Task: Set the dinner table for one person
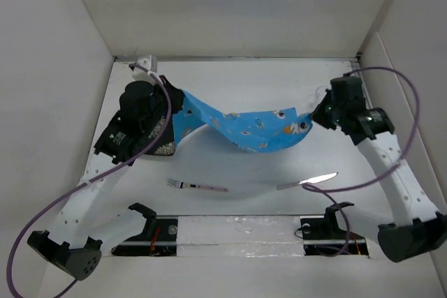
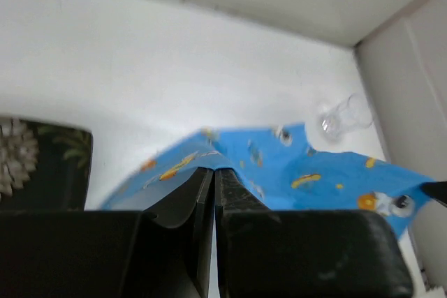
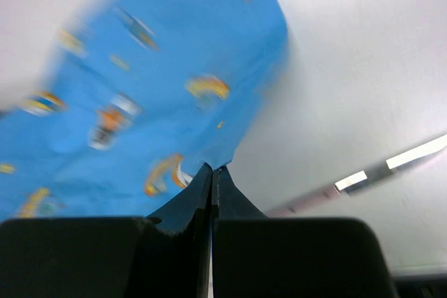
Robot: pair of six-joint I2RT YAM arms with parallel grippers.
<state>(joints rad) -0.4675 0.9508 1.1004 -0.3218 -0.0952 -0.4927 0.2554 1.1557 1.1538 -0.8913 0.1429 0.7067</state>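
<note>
The step in hand looks like laying the mat. The blue cartoon-printed cloth placemat [image 1: 251, 130] hangs slung between both arms across the upper middle of the top view. Its centre sags low over the large matte-white rectangular dinner table [image 1: 265, 82]. The left gripper [image 2: 213, 170] is pinched fully closed on the mat's left corner, and the right gripper [image 3: 211, 167] is clamped just as tight on its right edge.

Next, I judge, the arms must draw apart to pull the cloth taut, then lower it flat together.

Room is limited:
- A dark flower-printed flat piece [image 1: 166, 146], perhaps a plate, lies under the left arm at centre left.
- A clear glass tumbler [image 2: 342, 118] stands near the back wall.
- A pink-handled metal fork [image 1: 197, 187] and a pink-handled table knife [image 1: 311, 181] lie at lower middle.

The bare tabletop between the cutlery and the back wall looks the likeliest landing place.
</note>
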